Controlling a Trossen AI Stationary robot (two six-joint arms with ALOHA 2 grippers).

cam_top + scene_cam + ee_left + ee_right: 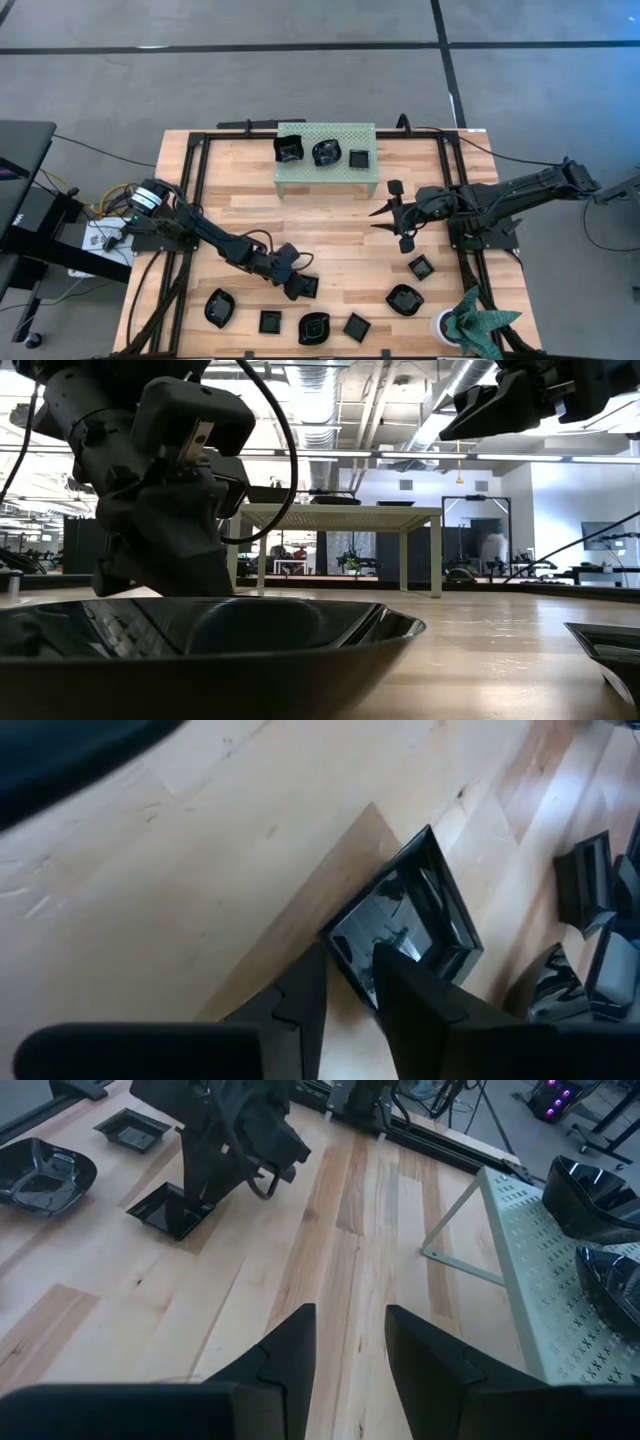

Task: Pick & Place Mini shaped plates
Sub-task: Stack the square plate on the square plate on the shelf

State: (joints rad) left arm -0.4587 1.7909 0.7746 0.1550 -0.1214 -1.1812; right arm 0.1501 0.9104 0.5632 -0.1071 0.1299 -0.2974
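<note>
Black glossy dishes tell the progress: three mini shaped plates (322,152) sit on the pale green rack (372,132), while about seven more lie scattered on the tabletop (340,225), so I judge the job less than half done. The left tool (300,287) is down at a square plate (405,925), its fingers (300,1000) straddling the near rim, one inside and one outside; they look narrowed onto that rim, though the plate rests on the wood, not lifted. That arm reaches low and stretched out from its base. The right tool (388,214) hangs above bare wood, well apart from any plate, jaws parted and holding nothing, with the rack off to its right.
</note>
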